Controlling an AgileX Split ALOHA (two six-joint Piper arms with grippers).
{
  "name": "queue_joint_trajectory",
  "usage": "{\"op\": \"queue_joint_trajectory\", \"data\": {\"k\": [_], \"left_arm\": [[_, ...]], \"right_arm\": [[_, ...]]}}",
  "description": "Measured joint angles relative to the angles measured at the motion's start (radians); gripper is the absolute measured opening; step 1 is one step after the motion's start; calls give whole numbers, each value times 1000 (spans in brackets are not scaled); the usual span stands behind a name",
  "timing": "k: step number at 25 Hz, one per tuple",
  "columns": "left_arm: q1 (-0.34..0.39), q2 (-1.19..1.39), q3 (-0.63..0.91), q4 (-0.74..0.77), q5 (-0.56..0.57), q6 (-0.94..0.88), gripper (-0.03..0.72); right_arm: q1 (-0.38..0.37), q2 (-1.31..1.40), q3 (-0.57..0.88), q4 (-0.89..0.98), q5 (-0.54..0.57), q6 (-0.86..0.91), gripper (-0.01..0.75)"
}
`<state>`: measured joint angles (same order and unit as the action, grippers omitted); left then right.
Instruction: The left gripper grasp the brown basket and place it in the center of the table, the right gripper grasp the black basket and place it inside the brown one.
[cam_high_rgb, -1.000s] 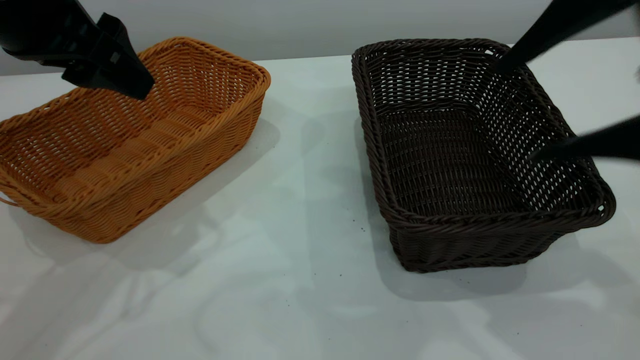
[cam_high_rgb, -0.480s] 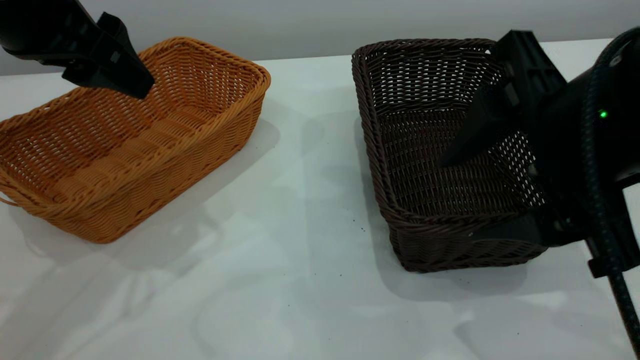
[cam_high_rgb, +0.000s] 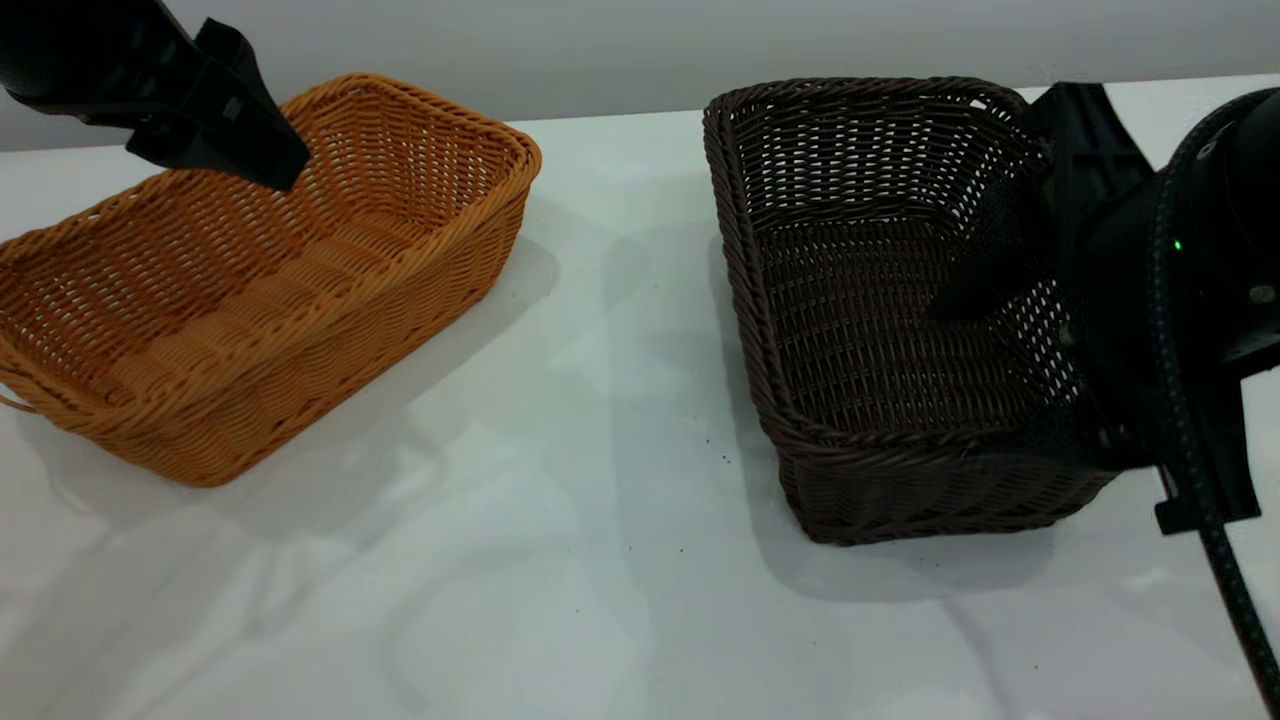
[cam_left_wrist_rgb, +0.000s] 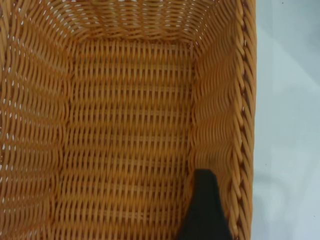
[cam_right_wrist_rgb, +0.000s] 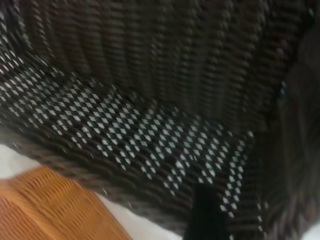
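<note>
- Exterior view: 2 baskets on the table (cam_high_rgb: 600, 420), well apart w/ bare white top between them.
- Brown basket (cam_high_rgb: 250, 290) sits at table's left, angled, resting flat on the surface.
- Left gripper (cam_high_rgb: 250, 150) is over the brown basket's far-left rim, tips pointing down into it; can't tell if its jaws are parted or closed.
- Left wrist view: 1 black finger (cam_left_wrist_rgb: 206, 207) lies just inside the basket's long wall, next to the braided rim; 2nd finger not visible.
- Black basket (cam_high_rgb: 880, 330) stands on table's right side, flat on the surface.
- Right gripper (cam_high_rgb: 1010, 380) is at the black basket's near wall: 1 finger (cam_high_rgb: 985, 265) reaches inside over the mesh, the other shows low by the near-right corner, so jaws are spread w/ the wall between them.
- Right wrist view: dark weave fills the shot, 1 fingertip (cam_right_wrist_rgb: 205, 212) near the wall; a corner of the brown basket shows beyond the rim.
</note>
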<state>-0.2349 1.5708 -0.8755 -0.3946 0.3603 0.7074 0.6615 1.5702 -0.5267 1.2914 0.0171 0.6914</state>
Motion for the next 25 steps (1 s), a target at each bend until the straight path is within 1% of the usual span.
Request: {"op": "queue_joint_trajectory", "data": {"k": [4,12,14,18,25], "left_arm": [[0,0,0,0,0,0,490],[0,0,0,-42,-12,0,490],[0,0,0,-42,-14,0,490],[0,0,0,-42,-15,1,490],[0,0,0,-42,-16,2,490]], "right_arm": [[0,21,0,3,-5,0,488],[0,43,0,7,79,-7,488],[0,44,0,7,64,-7,488],[0,57,0,12,-17,-7,488],[-1,148,-22,63,-23,-6,470]]}}
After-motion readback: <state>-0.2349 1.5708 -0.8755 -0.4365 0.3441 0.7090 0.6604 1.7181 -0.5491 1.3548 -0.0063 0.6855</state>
